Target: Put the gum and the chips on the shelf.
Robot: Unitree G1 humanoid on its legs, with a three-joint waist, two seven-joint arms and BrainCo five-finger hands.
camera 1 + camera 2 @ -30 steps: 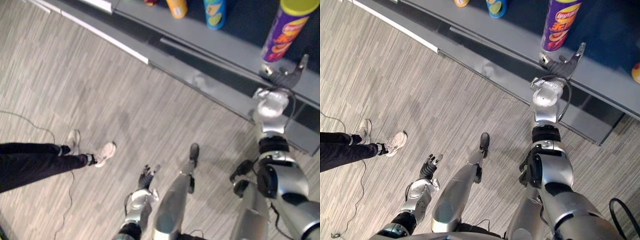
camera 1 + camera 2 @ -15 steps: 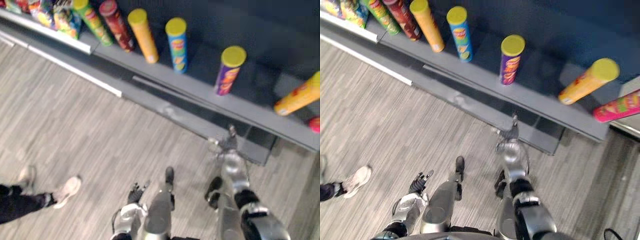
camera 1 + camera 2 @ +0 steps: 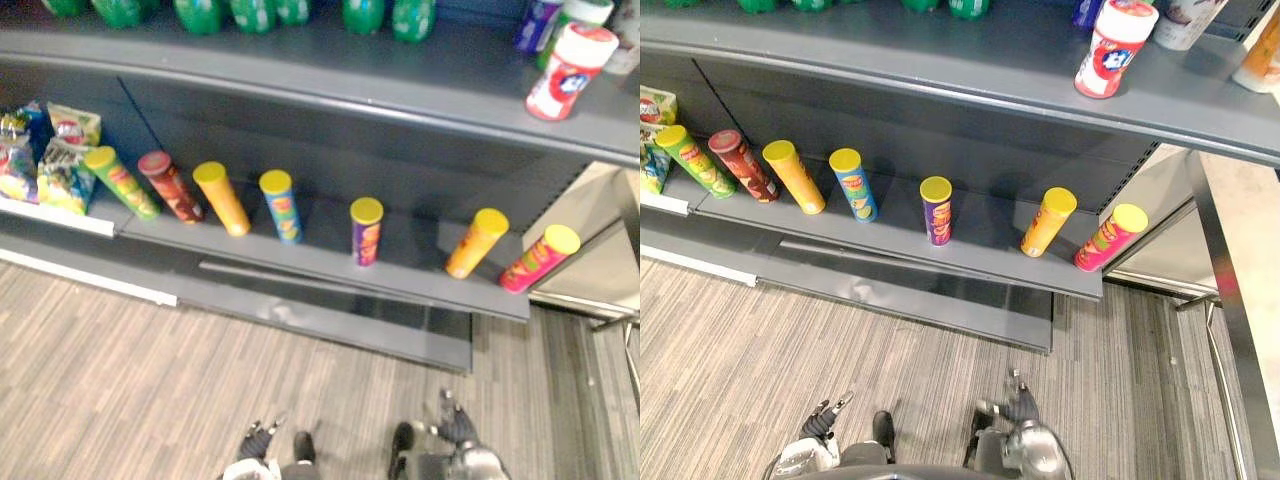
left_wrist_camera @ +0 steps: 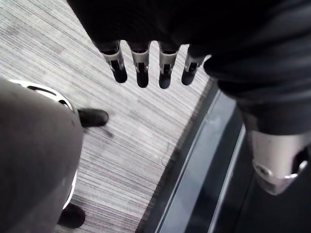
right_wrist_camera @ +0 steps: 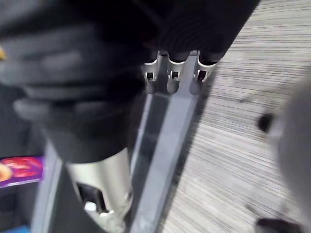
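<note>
The purple chips can (image 3: 366,230) stands upright mid-frame on the lower shelf (image 3: 415,262), between a blue can (image 3: 282,205) and an orange can (image 3: 476,242); the gum tub (image 3: 568,70) stands on the upper shelf (image 3: 450,70), upper right; left hand (image 3: 256,443) and right hand (image 3: 456,425) hang at the bottom edge, fingers straight, empty.
</note>
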